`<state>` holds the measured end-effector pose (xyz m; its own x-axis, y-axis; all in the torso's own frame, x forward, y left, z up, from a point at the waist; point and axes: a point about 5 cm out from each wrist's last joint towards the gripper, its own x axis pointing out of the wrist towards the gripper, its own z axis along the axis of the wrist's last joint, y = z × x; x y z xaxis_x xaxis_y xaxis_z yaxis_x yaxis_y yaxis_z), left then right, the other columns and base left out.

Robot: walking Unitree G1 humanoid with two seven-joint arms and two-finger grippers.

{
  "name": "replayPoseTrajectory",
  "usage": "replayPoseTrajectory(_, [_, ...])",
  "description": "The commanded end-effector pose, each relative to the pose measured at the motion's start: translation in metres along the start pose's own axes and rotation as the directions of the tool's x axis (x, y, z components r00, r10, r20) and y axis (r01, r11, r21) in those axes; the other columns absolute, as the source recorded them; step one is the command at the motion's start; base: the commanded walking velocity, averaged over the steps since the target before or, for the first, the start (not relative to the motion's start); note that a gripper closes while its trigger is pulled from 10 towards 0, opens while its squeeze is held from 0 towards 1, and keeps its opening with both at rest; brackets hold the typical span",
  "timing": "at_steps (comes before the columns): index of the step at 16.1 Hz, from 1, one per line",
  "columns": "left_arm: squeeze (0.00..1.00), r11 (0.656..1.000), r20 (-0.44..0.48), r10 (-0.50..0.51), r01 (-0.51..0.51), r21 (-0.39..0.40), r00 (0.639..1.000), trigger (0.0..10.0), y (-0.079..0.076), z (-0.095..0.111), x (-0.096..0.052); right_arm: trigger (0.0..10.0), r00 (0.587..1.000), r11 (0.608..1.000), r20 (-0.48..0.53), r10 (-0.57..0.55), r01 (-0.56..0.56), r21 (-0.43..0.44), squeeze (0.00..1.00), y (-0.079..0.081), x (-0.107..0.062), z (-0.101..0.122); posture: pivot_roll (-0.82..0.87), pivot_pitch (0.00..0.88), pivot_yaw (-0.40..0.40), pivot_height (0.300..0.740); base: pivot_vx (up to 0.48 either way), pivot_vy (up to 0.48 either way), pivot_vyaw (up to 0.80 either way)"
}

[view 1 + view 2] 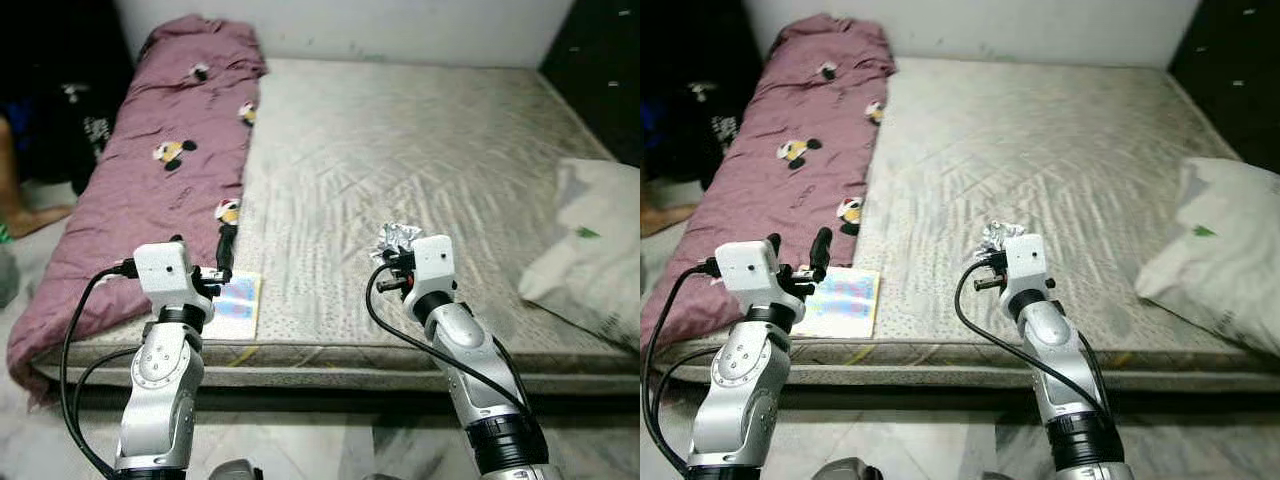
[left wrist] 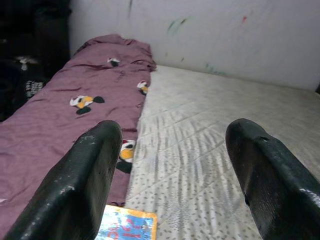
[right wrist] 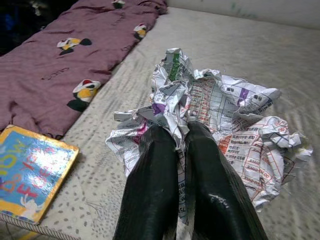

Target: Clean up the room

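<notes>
The right gripper (image 3: 181, 137) pinched a crumpled printed paper wad (image 3: 220, 107) above the grey mattress (image 1: 420, 150), while the left gripper (image 2: 172, 150) stood wide apart, a colourful flat book (image 1: 235, 305) just beneath it.

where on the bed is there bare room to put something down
The widest bare stretch is the middle of the mattress, between the purple blanket and the pillow, back to the wall. The near left corner is crowded: a book lies against the blanket, under the open left gripper. The right gripper holds crumpled paper.
</notes>
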<state>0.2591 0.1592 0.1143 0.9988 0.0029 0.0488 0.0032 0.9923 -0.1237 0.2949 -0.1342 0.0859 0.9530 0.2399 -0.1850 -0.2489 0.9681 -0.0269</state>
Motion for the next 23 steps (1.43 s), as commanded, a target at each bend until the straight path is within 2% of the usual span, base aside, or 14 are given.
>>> replayPoseTrajectory(1, [0.0, 1.0, -0.002, -0.003, 0.003, 0.01, 1.0, 10.0, -0.0002, 0.0008, -0.0007, 10.0, 1.0, 1.0, 0.021, -0.012, 0.012, -0.006, 0.0, -0.0021, -0.0003, 0.0046, -0.03, 0.0, -0.019, 0.74, 0.289, 0.0, 0.0])
replayPoseTrajectory(7, [0.0, 1.0, -0.007, -0.008, 0.008, 0.005, 1.0, 10.0, -0.0026, -0.0003, -0.0015, 10.0, 1.0, 1.0, 0.018, -0.014, 0.014, -0.007, 0.0, -0.003, -0.0008, 0.0046, -0.03, 0.0, -0.022, 0.74, 0.286, 0.0, 0.0])
replayPoseTrajectory(9, [0.0, 0.999, -0.028, 0.045, -0.044, 0.014, 0.999, 10.0, -0.0003, -0.0031, -0.0011, 10.0, 1.0, 1.0, 0.014, -0.014, 0.014, -0.009, 0.0, -0.0033, -0.0008, 0.0042, -0.03, 0.0, -0.024, 0.74, 0.0, 0.0, 0.0])
replayPoseTrajectory(12, [0.0, 0.997, -0.062, 0.073, -0.071, 0.024, 0.995, 10.0, 0.0036, -0.0069, -0.0025, 10.0, 1.0, 1.0, 0.004, -0.016, 0.016, -0.011, 0.0, -0.0035, -0.0005, 0.0036, -0.03, 0.0, -0.024, 0.74, 0.0, 0.0, -0.14])
replayPoseTrajectory(15, [0.0, 0.998, -0.057, 0.059, -0.058, 0.016, 0.997, 10.0, 0.0027, -0.0061, -0.0013, 10.0, 1.0, 1.0, 0.003, -0.017, 0.017, -0.01, 0.0, -0.0036, -0.0004, 0.0035, -0.03, 0.001, -0.025, 0.74, 0.0, 0.42, -0.56])
replayPoseTrajectory(23, [0.0, 1.0, -0.036, 0.018, -0.018, 0.003, 0.999, 10.0, -0.0031, -0.0032, 0.0003, 10.0, 1.0, 1.0, 0.013, -0.006, 0.006, -0.009, 0.0, -0.0035, 0.0, 0.0051, -0.04, 0.005, -0.026, 0.74, 0.0, 0.465, 0.0])
